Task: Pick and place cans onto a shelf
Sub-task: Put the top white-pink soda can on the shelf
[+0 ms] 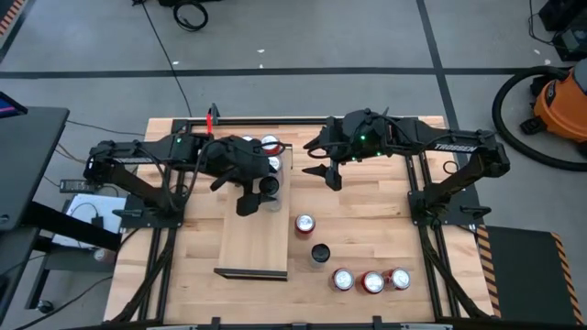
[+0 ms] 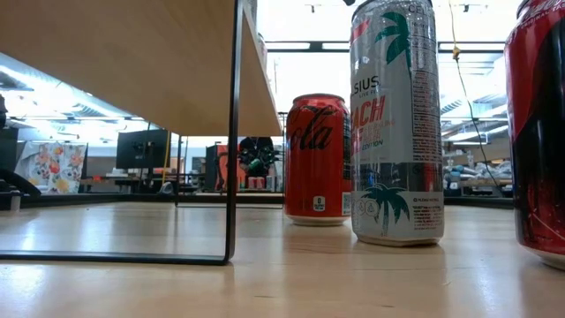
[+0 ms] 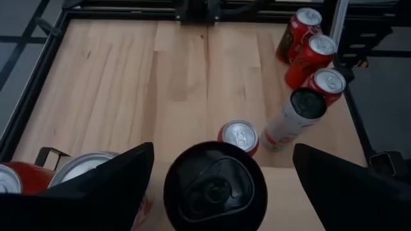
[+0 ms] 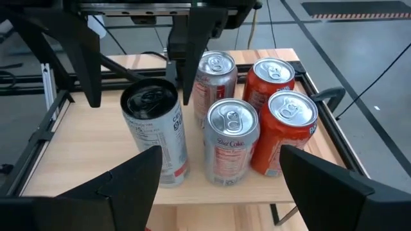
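Observation:
The shelf (image 1: pixel 252 243) is a long light board standing on the table. Several cans stand upright at its far end: red ones (image 4: pixel 288 128) and silver ones (image 4: pixel 230 138), plus a silver can with a black top (image 4: pixel 153 131). My left gripper (image 3: pixel 223 157) is open, one finger on each side of that black-topped can (image 3: pixel 215 187), apart from it; it shows in the high view (image 1: pixel 260 191) too. My right gripper (image 4: pixel 220 154) hovers open just right of the shelf (image 1: pixel 323 176), facing the cans, nothing between its fingers.
More cans stand on the table to the right of the shelf: a red one (image 1: pixel 304 225), a black-topped one (image 1: pixel 320 253) and three in a row near the front edge (image 1: pixel 371 281). The shelf's dark end rail (image 2: pixel 234 132) reaches down to the table.

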### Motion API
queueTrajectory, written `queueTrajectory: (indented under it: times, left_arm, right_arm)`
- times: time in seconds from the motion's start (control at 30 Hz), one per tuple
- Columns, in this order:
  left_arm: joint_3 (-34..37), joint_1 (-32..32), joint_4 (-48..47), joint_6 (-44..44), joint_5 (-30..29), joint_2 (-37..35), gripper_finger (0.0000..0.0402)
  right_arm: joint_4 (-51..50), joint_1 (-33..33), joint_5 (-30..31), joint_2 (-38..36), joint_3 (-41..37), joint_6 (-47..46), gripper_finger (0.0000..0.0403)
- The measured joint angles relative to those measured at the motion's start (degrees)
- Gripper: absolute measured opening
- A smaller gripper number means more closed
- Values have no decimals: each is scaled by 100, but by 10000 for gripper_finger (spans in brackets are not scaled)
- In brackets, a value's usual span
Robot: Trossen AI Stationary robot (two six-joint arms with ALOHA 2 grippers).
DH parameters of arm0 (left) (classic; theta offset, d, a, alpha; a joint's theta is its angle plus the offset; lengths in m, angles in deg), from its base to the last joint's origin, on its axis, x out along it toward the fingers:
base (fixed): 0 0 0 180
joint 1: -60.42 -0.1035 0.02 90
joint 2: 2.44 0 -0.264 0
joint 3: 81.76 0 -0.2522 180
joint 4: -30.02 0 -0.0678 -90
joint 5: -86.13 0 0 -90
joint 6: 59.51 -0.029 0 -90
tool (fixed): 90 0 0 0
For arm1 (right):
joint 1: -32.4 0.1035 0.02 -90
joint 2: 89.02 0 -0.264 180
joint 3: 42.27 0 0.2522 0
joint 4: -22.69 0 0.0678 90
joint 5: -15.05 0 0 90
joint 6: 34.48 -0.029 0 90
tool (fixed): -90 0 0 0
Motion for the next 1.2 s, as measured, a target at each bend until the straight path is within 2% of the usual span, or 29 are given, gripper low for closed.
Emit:
queueTrajectory:
  times: [0.23,0.63,1.07,1.2]
  left_arm:
    - [4,9,-123,-144,5,195,363]
    - [4,33,-325,-99,-27,401,358]
    - [2,37,-406,471,-37,407,279]
    - [-6,37,-479,632,-51,396,269]
  right_arm:
    - [87,7,0,0,0,0,324]
    - [103,44,0,0,0,24,324]
    - [101,44,-4,0,0,57,324]
    - [96,44,-66,0,2,80,324]
